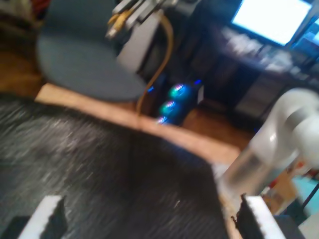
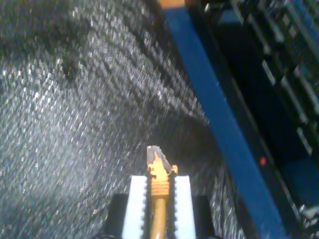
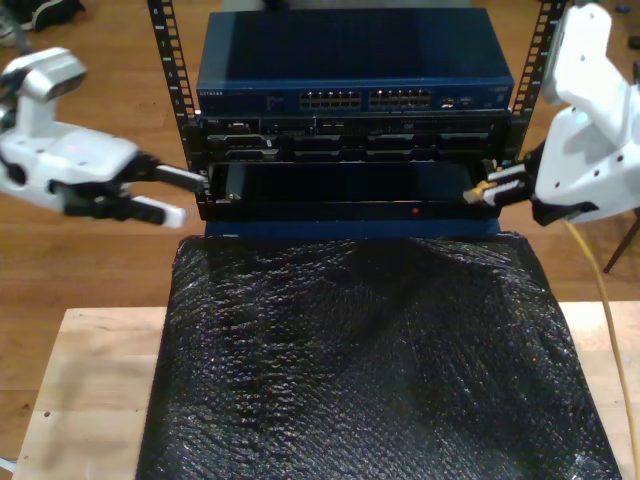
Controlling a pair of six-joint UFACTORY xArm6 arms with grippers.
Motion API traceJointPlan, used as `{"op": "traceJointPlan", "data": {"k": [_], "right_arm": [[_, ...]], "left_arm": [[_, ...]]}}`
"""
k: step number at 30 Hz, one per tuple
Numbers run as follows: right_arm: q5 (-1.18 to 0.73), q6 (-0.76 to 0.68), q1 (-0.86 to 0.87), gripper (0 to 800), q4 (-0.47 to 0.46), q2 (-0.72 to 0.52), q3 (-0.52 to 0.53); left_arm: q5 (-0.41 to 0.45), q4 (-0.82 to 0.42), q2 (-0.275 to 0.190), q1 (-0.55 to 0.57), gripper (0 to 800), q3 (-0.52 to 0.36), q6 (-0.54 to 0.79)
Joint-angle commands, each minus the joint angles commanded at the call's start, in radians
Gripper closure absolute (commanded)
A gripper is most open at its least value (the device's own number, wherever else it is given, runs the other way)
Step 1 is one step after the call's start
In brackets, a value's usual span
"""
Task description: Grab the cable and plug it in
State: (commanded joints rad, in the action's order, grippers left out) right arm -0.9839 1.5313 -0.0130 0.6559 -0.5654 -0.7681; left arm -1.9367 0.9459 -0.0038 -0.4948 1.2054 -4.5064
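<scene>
Grabbing looks done, plugging still to do. Long thin yellow-orange network cable [image 2: 159,199] with its small clear plastic plug pinched between the white ribbed pads of my second gripper [image 2: 160,191], plug tip poking out ahead, over the black textured mat [image 3: 360,350]. At the exterior view's right, held near the dark blue rack-mounted network switch [image 3: 350,60], not yet in a port. My first gripper [image 1: 149,219] spread wide, holding nothing.

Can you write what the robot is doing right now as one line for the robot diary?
my second gripper: shut on cable, plug forward | my first gripper: open, holding nothing | network box: behind black mat | cable not plugged in yet
</scene>
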Motion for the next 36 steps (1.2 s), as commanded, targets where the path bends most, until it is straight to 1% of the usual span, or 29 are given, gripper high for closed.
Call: {"op": "traceJointPlan", "data": {"k": [4, 10, 19, 24, 30, 36], "right_arm": [[0.0, -0.006, 0.0, 800, -0.015, 0.015, 0.003], [0.0, -0.008, 0.0, 800, -0.026, 0.032, 0.003], [0.002, -0.008, 0.0, 800, -0.031, 0.06, 0.003], [0.002, -0.008, 0.0, 800, -0.031, 0.069, 0.003], [0.002, -0.015, 0.0, 800, -0.031, 0.078, 0.003], [0.003, -0.017, 0.0, 800, -0.031, 0.083, 0.002]], "left_arm": [[0.011, -0.126, 0.0, -0.04, 5, 0.04, 0.078], [0.023, -0.278, -0.008, -0.114, 5, 0.06, 0.204], [0.014, -0.5, -0.08, -0.219, 2, 0.057, 0.439], [-0.002, -0.595, -0.089, -0.305, 1, 0.052, 0.588], [-0.012, -0.694, -0.114, -0.408, 1, -0.009, 0.77], [-0.006, -0.789, -0.183, -0.477, 1, -0.137, 0.902]]}}
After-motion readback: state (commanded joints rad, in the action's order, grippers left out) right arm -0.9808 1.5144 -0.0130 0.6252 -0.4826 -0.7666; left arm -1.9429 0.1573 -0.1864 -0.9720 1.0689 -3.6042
